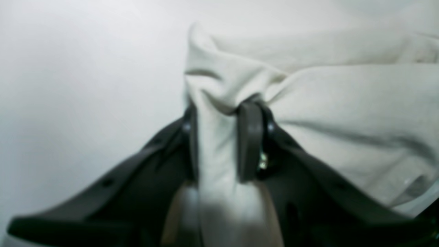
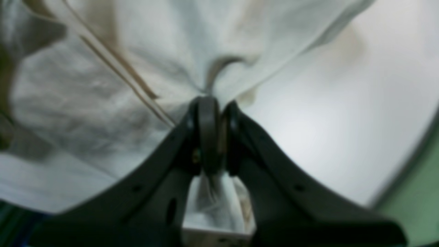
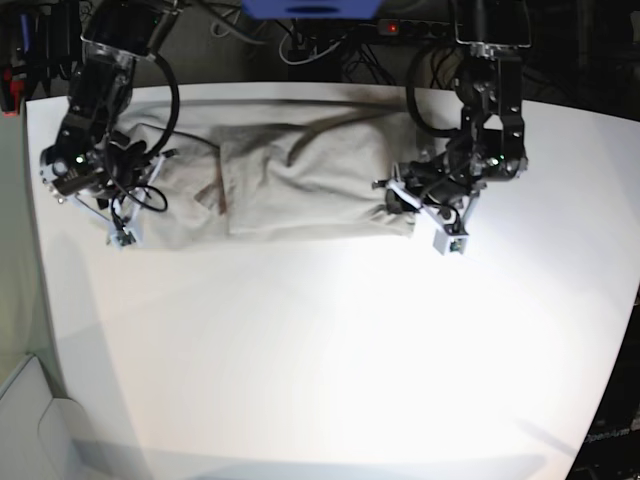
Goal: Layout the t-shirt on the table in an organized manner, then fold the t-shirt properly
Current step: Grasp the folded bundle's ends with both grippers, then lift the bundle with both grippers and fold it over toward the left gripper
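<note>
The light grey-beige t-shirt (image 3: 300,180) lies stretched sideways across the far part of the white table (image 3: 330,350), creased, with a dark fold line near its middle. My left gripper (image 3: 396,196) is at the shirt's right end. In the left wrist view this gripper (image 1: 221,116) is shut on a bunched fold of the t-shirt (image 1: 343,103), with cloth running down between the fingers (image 1: 250,137). My right gripper (image 3: 148,192) is at the shirt's left end. In the right wrist view it (image 2: 209,109) is pinched shut on a gathered edge of the t-shirt (image 2: 103,103).
Bare white table (image 1: 85,68) spreads in front of the shirt. Cables and a power strip (image 3: 400,25) lie behind the far edge. In the right wrist view the table's edge (image 2: 408,164) curves close by, with green floor (image 2: 418,206) beyond it.
</note>
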